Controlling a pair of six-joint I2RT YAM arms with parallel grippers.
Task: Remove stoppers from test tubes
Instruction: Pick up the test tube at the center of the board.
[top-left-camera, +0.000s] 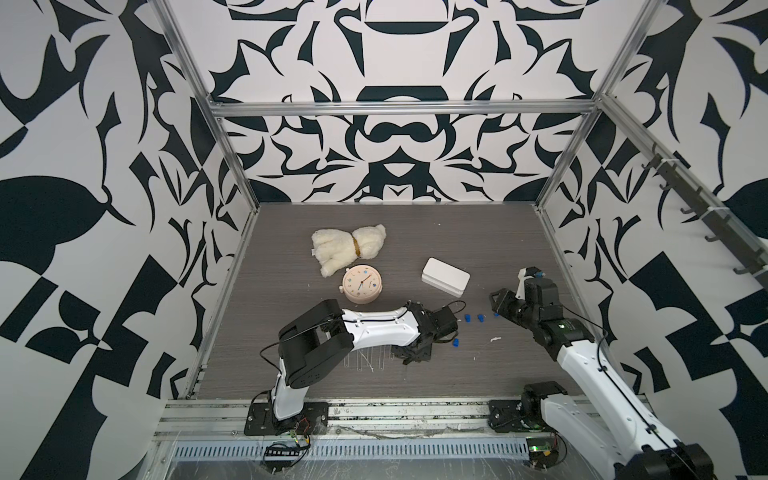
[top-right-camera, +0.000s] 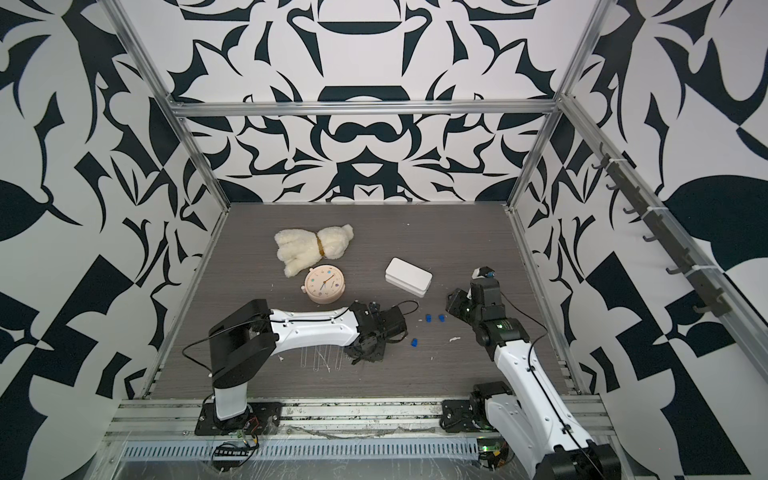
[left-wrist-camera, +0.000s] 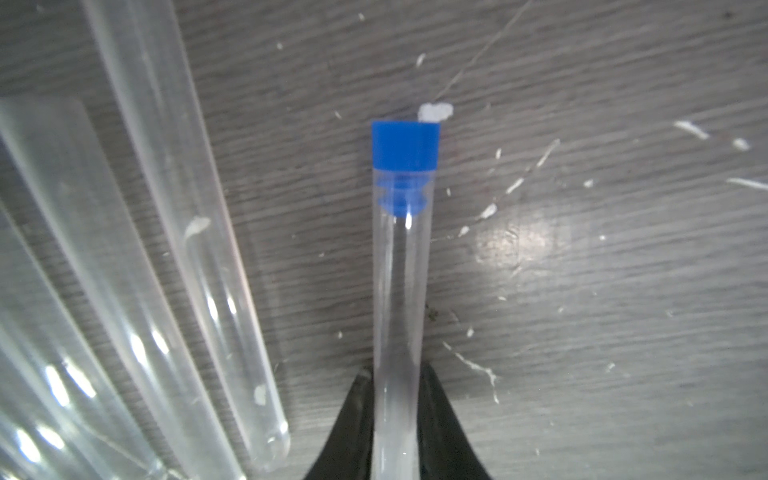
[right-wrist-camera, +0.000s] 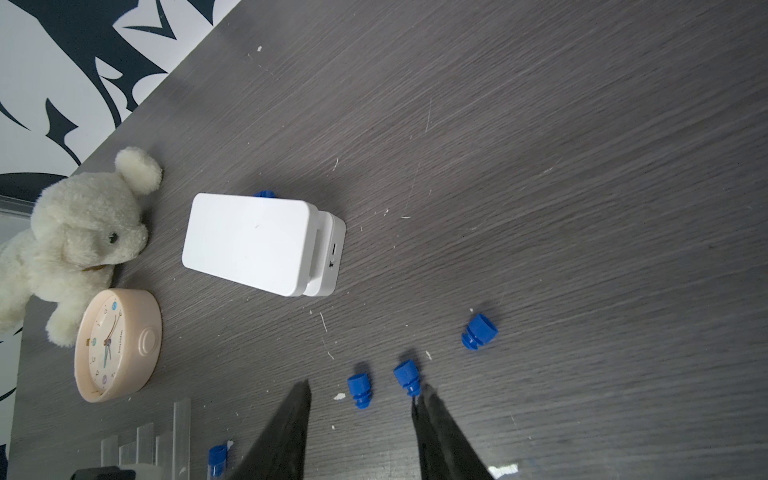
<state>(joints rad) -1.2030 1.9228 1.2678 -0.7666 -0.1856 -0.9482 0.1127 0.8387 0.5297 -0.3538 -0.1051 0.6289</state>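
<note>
One stopper (left-wrist-camera: 405, 145) plugged in tube (left-wrist-camera: 399, 282), near centre of surface (left-wrist-camera: 582, 291). Left hand (left-wrist-camera: 395, 368) clamped on tube body. Right hand (right-wrist-camera: 365, 385) apart, farther right over loose stoppers (right-wrist-camera: 478, 332). Best: hold tube steady, right hand pinches stopper only, pulls straight along tube.

Setting: robot lab test cell. Aluminium frame (top-left-camera: 399, 109), black-and-white patterned walls (top-left-camera: 83, 208), grey counter (top-left-camera: 415, 232), left arm (top-left-camera: 374, 328) and right arm (top-left-camera: 582, 361) bolted to a rail (top-left-camera: 395, 411).
</note>
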